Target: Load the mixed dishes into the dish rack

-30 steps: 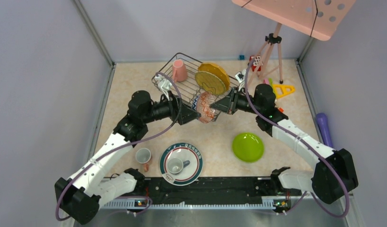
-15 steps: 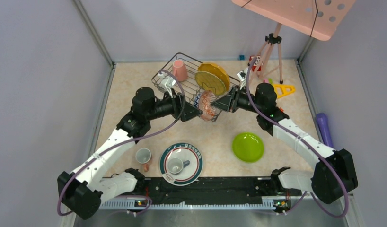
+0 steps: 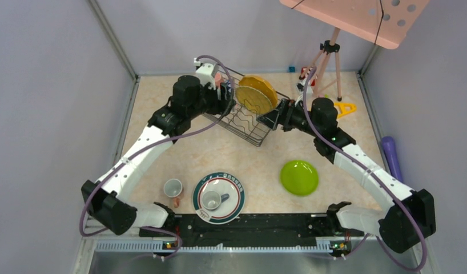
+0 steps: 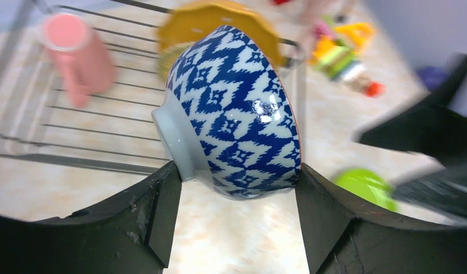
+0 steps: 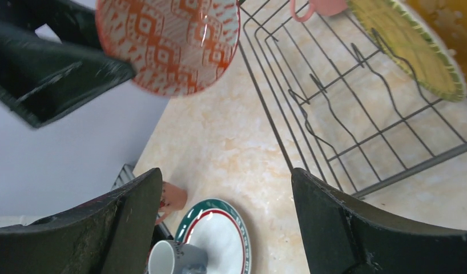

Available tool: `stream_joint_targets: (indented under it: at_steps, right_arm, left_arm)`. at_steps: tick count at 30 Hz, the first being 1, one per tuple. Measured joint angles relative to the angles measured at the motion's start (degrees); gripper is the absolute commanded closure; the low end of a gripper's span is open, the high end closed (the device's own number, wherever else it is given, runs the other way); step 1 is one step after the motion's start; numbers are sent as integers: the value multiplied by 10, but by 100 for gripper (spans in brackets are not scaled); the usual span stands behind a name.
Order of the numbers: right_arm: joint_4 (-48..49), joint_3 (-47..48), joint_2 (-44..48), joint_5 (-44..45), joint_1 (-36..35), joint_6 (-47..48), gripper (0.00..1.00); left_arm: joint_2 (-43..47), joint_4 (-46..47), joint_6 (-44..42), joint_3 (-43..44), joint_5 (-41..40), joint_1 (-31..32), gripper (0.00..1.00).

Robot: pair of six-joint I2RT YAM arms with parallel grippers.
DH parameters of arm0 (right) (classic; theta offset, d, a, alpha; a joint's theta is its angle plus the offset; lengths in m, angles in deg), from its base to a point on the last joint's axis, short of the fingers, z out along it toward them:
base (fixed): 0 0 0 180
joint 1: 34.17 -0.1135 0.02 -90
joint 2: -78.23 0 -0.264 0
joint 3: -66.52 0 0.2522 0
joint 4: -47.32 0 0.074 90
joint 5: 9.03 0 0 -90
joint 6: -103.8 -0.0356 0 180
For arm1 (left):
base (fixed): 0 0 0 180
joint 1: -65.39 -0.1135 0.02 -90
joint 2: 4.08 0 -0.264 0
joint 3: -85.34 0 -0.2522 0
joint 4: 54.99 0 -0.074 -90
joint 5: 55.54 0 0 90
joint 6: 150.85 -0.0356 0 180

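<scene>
My left gripper point(image 4: 237, 171) is shut on the blue-white patterned bowl point(image 4: 231, 108), one finger at its foot and the other at its rim. The bowl hangs on its side over the dish rack point(image 3: 255, 137). Its orange-patterned inside point(image 5: 168, 40) shows at the upper left of the right wrist view. My right gripper point(image 5: 225, 177) stands open and empty at the rack's right side point(image 3: 275, 119). In the rack stand a pink mug point(image 4: 77, 54), a yellow scalloped plate point(image 3: 261, 84) and an olive-yellow plate point(image 3: 253, 100). On the table lie a lime green plate point(image 3: 299, 177) and a green-rimmed plate point(image 3: 231, 204) with a cup point(image 3: 211, 200) on it.
A small cup point(image 3: 173, 187) sits left of the green-rimmed plate. Toy blocks point(image 3: 341, 107) and a tripod point(image 3: 328, 63) stand at the back right. A purple object point(image 3: 391, 154) lies along the right wall. Grey walls close in the table.
My right gripper has opened and let go of the bowl. My left arm has carried the bowl back, from the rack's front edge to over the rack.
</scene>
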Motion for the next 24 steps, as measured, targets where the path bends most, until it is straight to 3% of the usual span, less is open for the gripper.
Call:
stream_joint_targets:
  at_steps: [4, 10, 13, 24]
  right_arm:
    - [-32, 0, 25, 31, 0, 16, 18]
    - [-76, 0, 62, 57, 0, 38, 18]
    - [-92, 0, 76, 67, 0, 47, 18]
    - [-118, 0, 89, 87, 0, 57, 19]
  left_arm:
    - [-83, -45, -96, 79, -131, 14, 100]
    - [-164, -83, -223, 109, -285, 30, 100]
    - [-223, -116, -264, 163, -346, 30, 100]
    - [-386, -118, -348, 255, -435, 23, 100]
